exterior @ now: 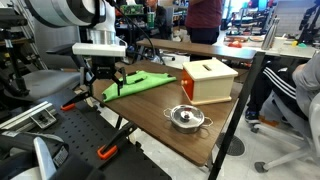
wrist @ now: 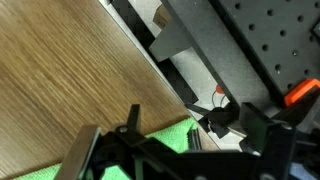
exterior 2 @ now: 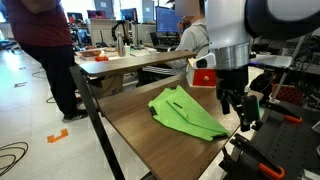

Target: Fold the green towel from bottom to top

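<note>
The green towel (exterior: 140,83) lies mostly flat and partly folded over on the wooden table (exterior: 160,120), near the edge by the robot. It also shows in an exterior view (exterior 2: 186,113) and at the bottom of the wrist view (wrist: 165,137). My gripper (exterior: 106,82) hangs just above the towel's corner at the table edge, as both exterior views show (exterior 2: 235,104). In the wrist view the gripper's (wrist: 207,130) fingers look apart, with the towel corner beside one finger pad. Nothing is held.
A wooden box with a slot (exterior: 208,80) stands on the table beyond the towel. A small metal pot (exterior: 187,118) sits near the front edge. Black rig parts with orange clamps (exterior: 105,152) lie beside the table. People and desks stand behind (exterior 2: 40,50).
</note>
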Tool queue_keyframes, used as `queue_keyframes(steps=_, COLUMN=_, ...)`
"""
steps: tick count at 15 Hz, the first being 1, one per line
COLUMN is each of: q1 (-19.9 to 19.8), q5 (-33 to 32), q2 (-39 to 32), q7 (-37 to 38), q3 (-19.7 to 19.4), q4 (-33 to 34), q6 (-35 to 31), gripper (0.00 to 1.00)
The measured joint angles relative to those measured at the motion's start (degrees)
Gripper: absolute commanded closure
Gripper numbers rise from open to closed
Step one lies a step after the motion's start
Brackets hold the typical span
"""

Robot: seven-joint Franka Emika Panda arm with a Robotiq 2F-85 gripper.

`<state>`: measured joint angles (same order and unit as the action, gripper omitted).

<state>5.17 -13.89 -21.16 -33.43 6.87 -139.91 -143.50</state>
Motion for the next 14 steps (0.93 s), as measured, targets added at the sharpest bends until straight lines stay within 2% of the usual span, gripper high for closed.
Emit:
queue_keyframes(steps=7, q1=1.9, q5=-7.0, q2=-5.4, q7=8.9, q3=-0.3, q4=2.7, q6=-6.6, gripper=0.0)
queue_keyframes(steps=9, q1=2.3, q5=-7.6, q2=-6.5, q7=10.3, q3=-0.6, q4=3.6, q6=-7.5, gripper=0.06)
queue_keyframes(steps=11, q1=2.7, q5=-7.9, q2=-7.4, q7=11.4, q3=-0.8, q4=4.6, q6=-7.9, gripper=0.06)
queue_keyframes(steps=12, q1=2.8, q5=-8.0, q2=-7.7, q7=12.0, q3=-1.0, q4=5.0, q6=-8.0, gripper=0.02)
queue_keyframes(steps=14, q1=2.9, q5=-8.0, q2=-8.0, q7=12.8, q3=-1.1, q4=5.8, q6=-8.0, gripper=0.0)
